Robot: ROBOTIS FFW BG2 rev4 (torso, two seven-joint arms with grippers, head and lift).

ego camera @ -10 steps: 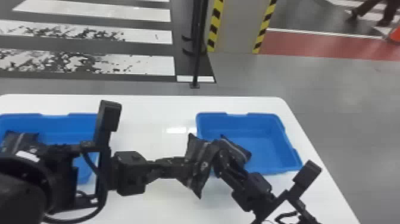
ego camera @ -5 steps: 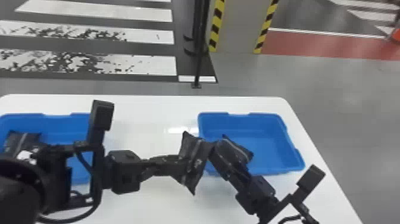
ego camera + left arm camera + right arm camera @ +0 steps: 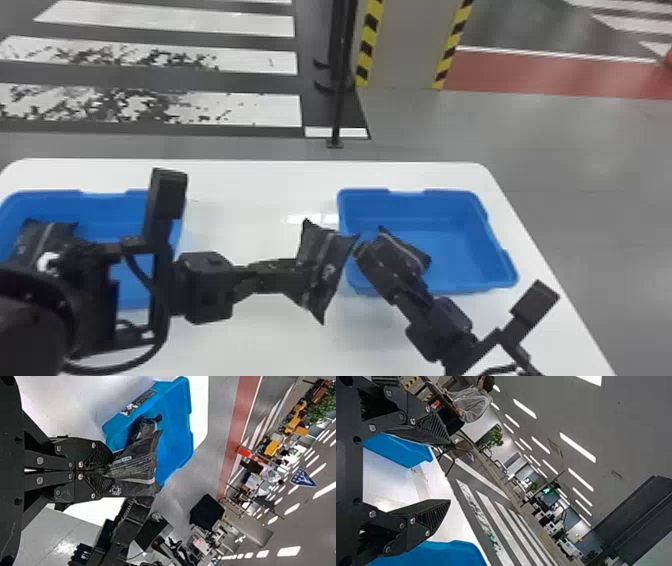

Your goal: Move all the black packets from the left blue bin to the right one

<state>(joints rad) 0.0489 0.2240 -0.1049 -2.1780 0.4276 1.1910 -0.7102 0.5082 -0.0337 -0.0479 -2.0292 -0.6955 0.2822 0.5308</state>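
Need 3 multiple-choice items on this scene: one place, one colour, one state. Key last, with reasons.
1. Packet in the left hand is:
A) left of the left bin
B) by the right bin's left edge
C) by the right bin's right edge

2. Table top colour:
A) white
B) green
C) red

3. Right hand:
A) shut on a packet
B) shut, empty
C) open

Key:
1 B: head view has it right at that edge.
2 A: bare white surface between the bins.
3 C: right wrist view shows a wide gap in it.
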